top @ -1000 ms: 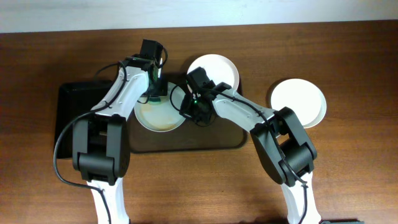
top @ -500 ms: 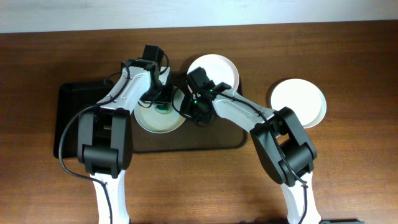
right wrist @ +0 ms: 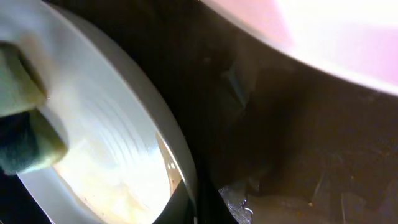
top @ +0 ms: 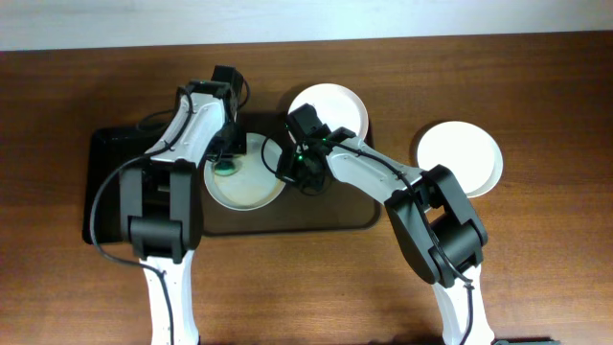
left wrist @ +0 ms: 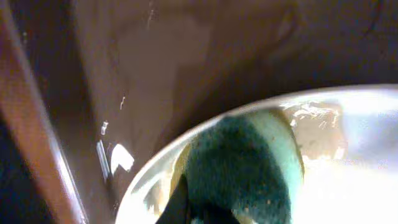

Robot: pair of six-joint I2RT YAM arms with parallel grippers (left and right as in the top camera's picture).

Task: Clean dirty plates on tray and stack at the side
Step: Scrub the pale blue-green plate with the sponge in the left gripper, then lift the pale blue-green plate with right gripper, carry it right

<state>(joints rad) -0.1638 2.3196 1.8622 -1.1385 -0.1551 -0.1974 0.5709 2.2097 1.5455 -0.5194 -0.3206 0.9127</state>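
One smudged plate [top: 254,187] lies in the brown tray [top: 316,216] at mid-surface. The left tool [top: 227,161] is pressed together on a green sponge [top: 223,168] that rests on its left part. The right tool [top: 290,171] pinches that plate's right rim. A second plate [top: 340,103] sits at the tray's far edge (clean-looking from above). A third plate [top: 460,158] lies right of the tray on the dark wooden surface [top: 536,278]. A black tray [top: 107,168] adjoins on the left, with a pale wall [top: 96,24] beyond.
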